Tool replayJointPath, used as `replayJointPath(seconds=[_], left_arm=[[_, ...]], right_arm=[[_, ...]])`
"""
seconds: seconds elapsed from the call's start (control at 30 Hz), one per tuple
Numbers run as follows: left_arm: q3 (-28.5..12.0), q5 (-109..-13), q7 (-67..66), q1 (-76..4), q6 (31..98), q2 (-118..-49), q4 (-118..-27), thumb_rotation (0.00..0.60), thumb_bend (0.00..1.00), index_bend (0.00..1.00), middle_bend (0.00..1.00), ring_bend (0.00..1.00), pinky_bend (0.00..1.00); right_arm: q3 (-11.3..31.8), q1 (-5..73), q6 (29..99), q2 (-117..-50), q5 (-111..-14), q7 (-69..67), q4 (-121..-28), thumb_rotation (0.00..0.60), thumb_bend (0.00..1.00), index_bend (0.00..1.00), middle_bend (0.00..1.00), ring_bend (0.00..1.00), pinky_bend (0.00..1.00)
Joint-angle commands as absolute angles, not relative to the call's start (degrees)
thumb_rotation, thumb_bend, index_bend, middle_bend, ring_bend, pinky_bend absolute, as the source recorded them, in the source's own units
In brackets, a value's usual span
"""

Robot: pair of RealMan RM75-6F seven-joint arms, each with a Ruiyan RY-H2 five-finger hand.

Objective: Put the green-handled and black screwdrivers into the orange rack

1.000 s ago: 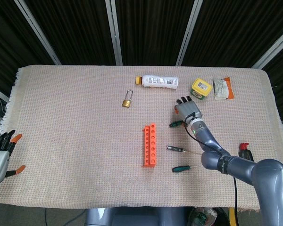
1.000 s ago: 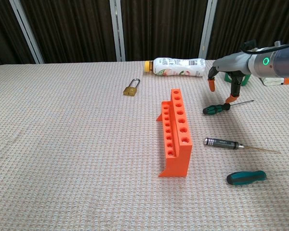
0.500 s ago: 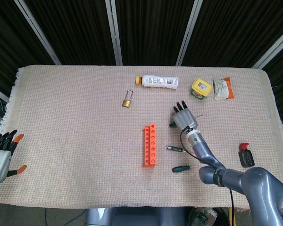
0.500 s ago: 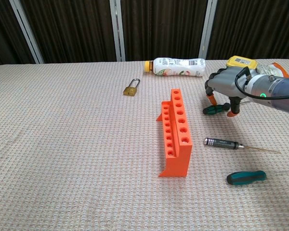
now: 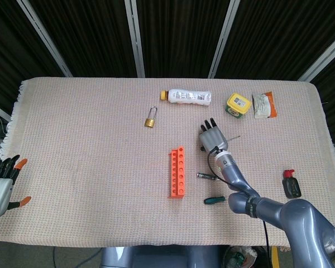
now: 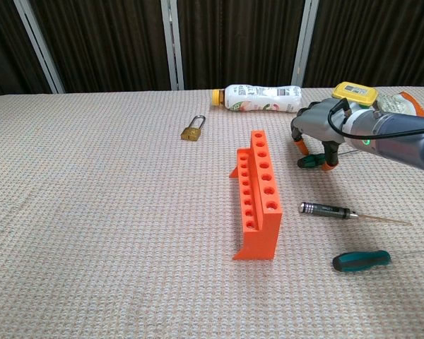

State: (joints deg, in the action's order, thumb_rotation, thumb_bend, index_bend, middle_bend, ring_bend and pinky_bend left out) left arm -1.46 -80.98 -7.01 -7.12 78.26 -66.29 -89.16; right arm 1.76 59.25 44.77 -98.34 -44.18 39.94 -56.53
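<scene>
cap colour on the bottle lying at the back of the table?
Orange-yellow cap on the white bottle; clearest in the chest view.

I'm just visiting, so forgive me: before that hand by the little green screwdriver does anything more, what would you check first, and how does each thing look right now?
1. Right hand over the far green-handled screwdriver: ok, fingers curl down around it.
2. Firm grip on it: cannot tell; the handle lies on the cloth.
3. Orange rack upright, holes free: ok.
4. Path to the rack clear: ok, only bare cloth between.
5. Black screwdriver and near green-handled screwdriver within reach: ok, both lie right of the rack.
6. Left hand out of the way: ok, at the table's left edge, holding nothing.
</scene>
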Motion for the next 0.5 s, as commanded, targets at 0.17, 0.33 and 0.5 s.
replayJointPath(seconds=[0.17, 0.33, 0.5], left_arm=[[-1.4, -80.5, -6.46, -7.2, 77.68, -66.34, -88.64, 0.6, 0.09, 0.09, 0.0, 0.0, 0.0], [-1.31, -80.37, -6.11, -7.23, 77.36, -66.45, -88.25, 0.6, 0.09, 0.09, 0.0, 0.0, 0.0], [-1.3, -80.41, -6.05, -7.23, 77.41, -66.42, -88.21, 0.6, 0.09, 0.09, 0.0, 0.0, 0.0]], right_arm=[[2.58, 59.05, 43.35, -99.26, -43.63, 41.1, -54.91, 0.6, 0.2, 0.47, 0.14, 0.0, 0.0], [3.06, 58.79, 42.59, -99.6, -43.48, 41.65, -54.08, 0.6, 0.22, 0.48, 0.14, 0.0, 0.0], [3.41, 58.53, 42.16, -99.38, -43.43, 41.92, -53.78, 0.6, 0.23, 0.49, 0.15, 0.0, 0.0]])
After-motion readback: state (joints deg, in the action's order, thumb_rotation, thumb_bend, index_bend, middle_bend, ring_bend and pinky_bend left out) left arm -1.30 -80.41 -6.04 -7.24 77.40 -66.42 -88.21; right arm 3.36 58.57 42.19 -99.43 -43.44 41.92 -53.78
